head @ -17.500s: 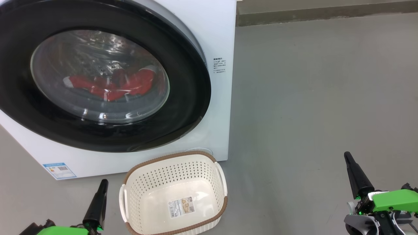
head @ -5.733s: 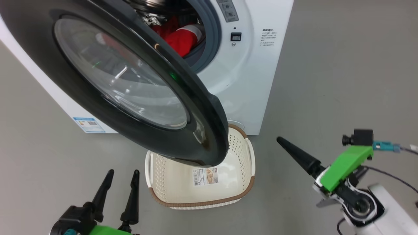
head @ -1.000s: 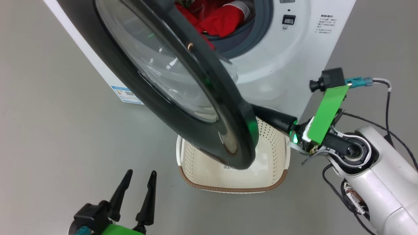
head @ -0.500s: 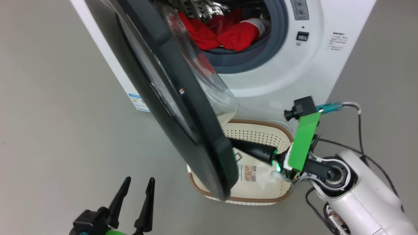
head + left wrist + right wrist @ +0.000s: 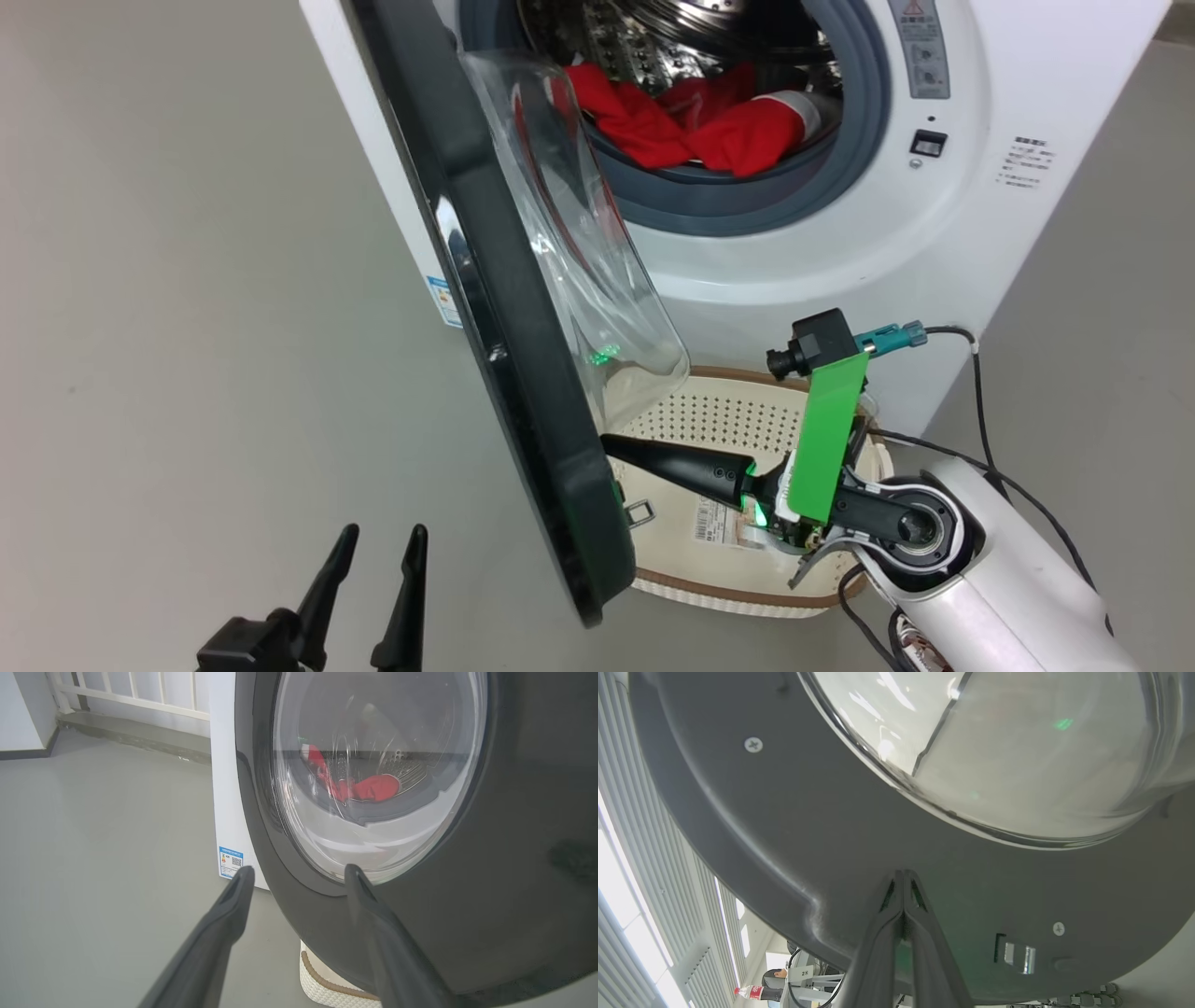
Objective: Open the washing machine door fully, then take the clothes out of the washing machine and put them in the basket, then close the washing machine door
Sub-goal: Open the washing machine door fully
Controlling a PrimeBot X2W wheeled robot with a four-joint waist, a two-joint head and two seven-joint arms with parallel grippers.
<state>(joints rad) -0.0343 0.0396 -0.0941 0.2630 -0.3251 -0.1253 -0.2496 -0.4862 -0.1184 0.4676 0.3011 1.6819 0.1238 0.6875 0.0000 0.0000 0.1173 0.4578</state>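
The washing machine door (image 5: 509, 317) stands edge-on through the centre of the head view, its long edge slanting from upper left to lower centre, about half swung out. The right gripper (image 5: 609, 440), fingers pressed together, lies on the door's inner side at lower centre. Its tip is against the dark rim, apparently touching. It is the nearer arm, and opening further means pushing toward frame left. The left gripper (image 5: 384, 534), spread and empty, sits at lower left, outside the door. The clothes (image 5: 691, 126) lie inside the washing machine (image 5: 934, 243), upper centre.
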